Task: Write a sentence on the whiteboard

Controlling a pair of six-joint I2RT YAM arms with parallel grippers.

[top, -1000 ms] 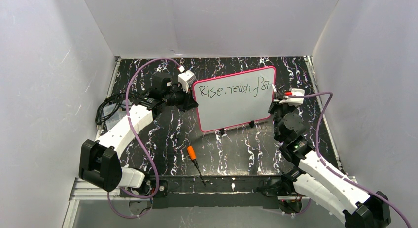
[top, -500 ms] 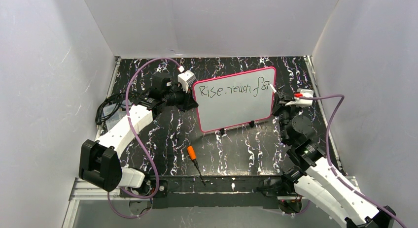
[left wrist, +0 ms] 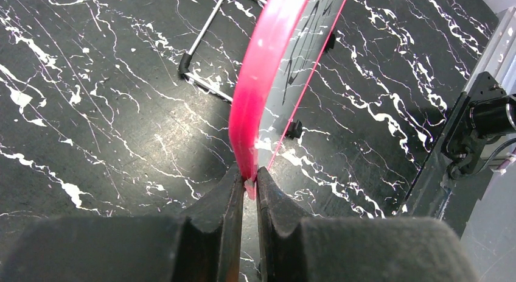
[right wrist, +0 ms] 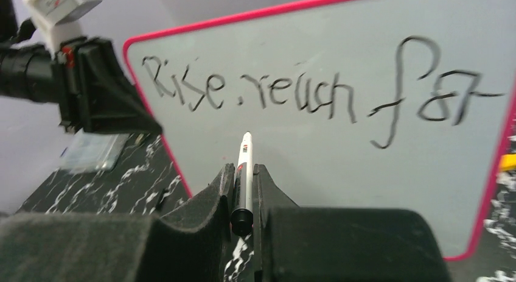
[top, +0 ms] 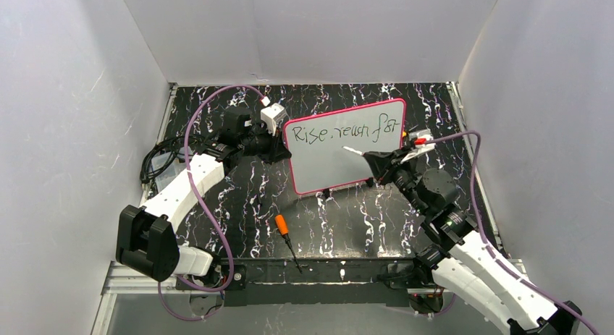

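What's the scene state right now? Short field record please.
whiteboard: upright on table, pink frame
left gripper: shut on whiteboard's left edge
right gripper: shut on marker
marker tip: aimed at the board just below the written line; contact unclear
sentence: one line so far, roughly "Rise, reach for"; lower board blank
other: orange-handled screwdriver lying on table in front of the board

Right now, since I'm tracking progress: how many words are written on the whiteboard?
3, on one line across the top of the whiteboard: "Rise" at the left, "reach" in the middle, "for" at the right. The right claw hides part of the lower board.
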